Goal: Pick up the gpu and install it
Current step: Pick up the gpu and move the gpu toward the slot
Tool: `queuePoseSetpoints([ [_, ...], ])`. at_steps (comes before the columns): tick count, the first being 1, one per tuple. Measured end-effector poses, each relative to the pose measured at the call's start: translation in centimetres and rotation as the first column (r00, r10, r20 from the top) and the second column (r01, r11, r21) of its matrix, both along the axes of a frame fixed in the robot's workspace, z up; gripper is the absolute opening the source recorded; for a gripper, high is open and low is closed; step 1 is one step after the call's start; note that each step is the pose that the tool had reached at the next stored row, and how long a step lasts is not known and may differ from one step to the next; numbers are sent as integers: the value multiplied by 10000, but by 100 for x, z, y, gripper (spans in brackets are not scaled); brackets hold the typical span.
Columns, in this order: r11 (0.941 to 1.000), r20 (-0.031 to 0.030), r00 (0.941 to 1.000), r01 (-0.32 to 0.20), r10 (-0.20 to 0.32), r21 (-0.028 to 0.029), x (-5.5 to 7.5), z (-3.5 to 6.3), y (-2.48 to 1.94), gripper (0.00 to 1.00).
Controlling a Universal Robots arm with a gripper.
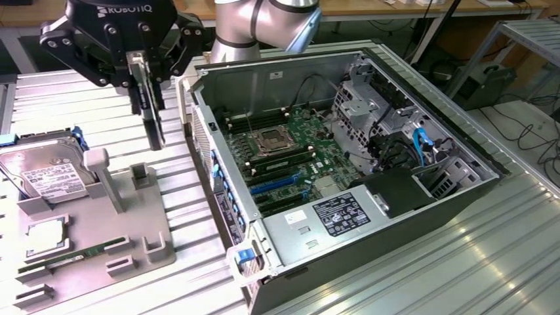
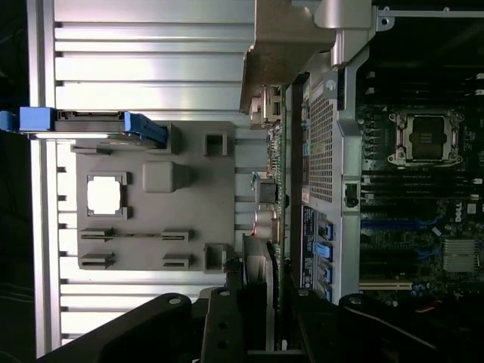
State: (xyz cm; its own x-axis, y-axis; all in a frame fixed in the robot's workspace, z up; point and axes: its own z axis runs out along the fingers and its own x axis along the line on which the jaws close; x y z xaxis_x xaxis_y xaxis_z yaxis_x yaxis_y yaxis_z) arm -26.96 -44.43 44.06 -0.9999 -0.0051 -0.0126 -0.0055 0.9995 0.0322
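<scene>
Gripper [image 1: 147, 69], at frame's 11 o'clock, clamps gpu [image 1: 155, 121], card hanging upright, clear of ribbed table [image 1: 490, 262]. Open computer case [image 1: 262, 85] at card's 3 o'clock. Grey fixture [image 1: 131, 223] at 6 o'clock, hard drive [image 1: 44, 174] at 8 o'clock, memory stick [image 1: 65, 259] at 7 o'clock.

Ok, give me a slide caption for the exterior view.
Gripper holds the gpu edge-down in the air, between the grey parts fixture and the open computer case.

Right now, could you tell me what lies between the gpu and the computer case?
Nothing: the exterior view shows only bare ribbed table between the gpu, clamped in the gripper, and the case.
</scene>
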Motion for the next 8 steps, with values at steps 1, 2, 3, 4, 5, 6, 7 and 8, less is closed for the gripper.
queuePoseSetpoints([
  [1,10000,1,10000,0,0,1,29,-1,0,28],
  [2,10000,1,10000,0,0,1,53,-1,0,28],
  [3,10000,1,10000,0,0,1,71,-1,0,28],
  [4,10000,1,10000,0,0,1,85,-1,0,28],
  [5,10000,1,10000,0,0,1,99,-1,0,28],
  [6,10000,1,10000,0,0,1,114,-1,0,28],
  [7,10000,1,10000,0,0,1,128,-1,0,28],
  [8,10000,1,10000,0,0,1,156,-1,0,28],
])
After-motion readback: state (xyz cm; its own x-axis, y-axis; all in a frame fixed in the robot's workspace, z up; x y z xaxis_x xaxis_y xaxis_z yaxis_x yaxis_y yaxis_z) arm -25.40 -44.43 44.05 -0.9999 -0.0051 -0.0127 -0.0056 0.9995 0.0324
